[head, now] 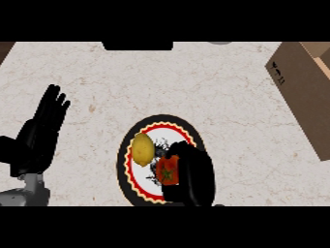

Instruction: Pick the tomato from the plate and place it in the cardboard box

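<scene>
Two things lie on the plate [128, 181] in front of me: a yellow, lemon-like fruit [142, 149] on its left half and the red tomato [169, 171] just right of it, near the plate's middle. The plate is dark with a red and cream scalloped ring, and it sits on the pale marbled tabletop [196, 87] close to the lower edge of my view.

My right hand [191, 175] is down over the plate's right side, its black fingers curled against the tomato's right flank, so that only the tomato's left part with its green stem mark shows. The tomato is on the plate, touching or nearly touching the yellow fruit; I cannot tell whether it is lifted at all.

My left hand [40, 133] rests well to the left of the plate, fingers straight and pointing up the view, holding nothing, with the grey forearm below it.

The cardboard box [307, 97] stands at the right edge of the tabletop, well apart from the plate, one flap open along its far right side.
</scene>
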You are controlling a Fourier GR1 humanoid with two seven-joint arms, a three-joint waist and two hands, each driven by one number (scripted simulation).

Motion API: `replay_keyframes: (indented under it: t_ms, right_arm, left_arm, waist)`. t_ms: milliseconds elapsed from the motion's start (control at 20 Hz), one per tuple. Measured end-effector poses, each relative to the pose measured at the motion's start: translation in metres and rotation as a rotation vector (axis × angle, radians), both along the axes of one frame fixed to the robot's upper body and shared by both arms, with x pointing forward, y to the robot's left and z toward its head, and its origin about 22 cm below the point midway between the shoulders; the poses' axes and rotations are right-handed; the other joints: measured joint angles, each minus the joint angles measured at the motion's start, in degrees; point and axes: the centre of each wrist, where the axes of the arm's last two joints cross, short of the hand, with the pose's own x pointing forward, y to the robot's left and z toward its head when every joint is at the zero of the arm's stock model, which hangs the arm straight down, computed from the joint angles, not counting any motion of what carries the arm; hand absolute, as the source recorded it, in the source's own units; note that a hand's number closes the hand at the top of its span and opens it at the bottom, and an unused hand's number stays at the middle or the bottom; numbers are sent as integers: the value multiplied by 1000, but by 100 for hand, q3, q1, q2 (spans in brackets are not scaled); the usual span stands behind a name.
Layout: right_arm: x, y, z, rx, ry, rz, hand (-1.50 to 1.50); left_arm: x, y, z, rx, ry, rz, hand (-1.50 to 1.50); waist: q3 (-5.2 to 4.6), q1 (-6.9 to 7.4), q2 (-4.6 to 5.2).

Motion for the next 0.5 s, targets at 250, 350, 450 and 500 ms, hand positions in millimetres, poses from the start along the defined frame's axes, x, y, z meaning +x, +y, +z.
replay_keyframes:
  t_ms: [250,350,450,500]
  right_arm:
    - [43,-18,18,-216,46,164,150]
    - [60,-23,37,-265,39,212,150]
    - [68,-23,53,-300,27,257,150]
    - [67,-20,62,-321,14,278,150]
  left_arm:
    - [7,-3,5,-6,-5,-14,0]
    - [7,-1,6,-6,-5,-10,0]
    - [4,-2,3,-8,-6,-6,0]
    - [4,-2,2,-7,-5,-2,0]
  waist:
    - [-3,64,25]
    - [-2,54,17]
    - [-3,37,9]
    - [-2,25,4]
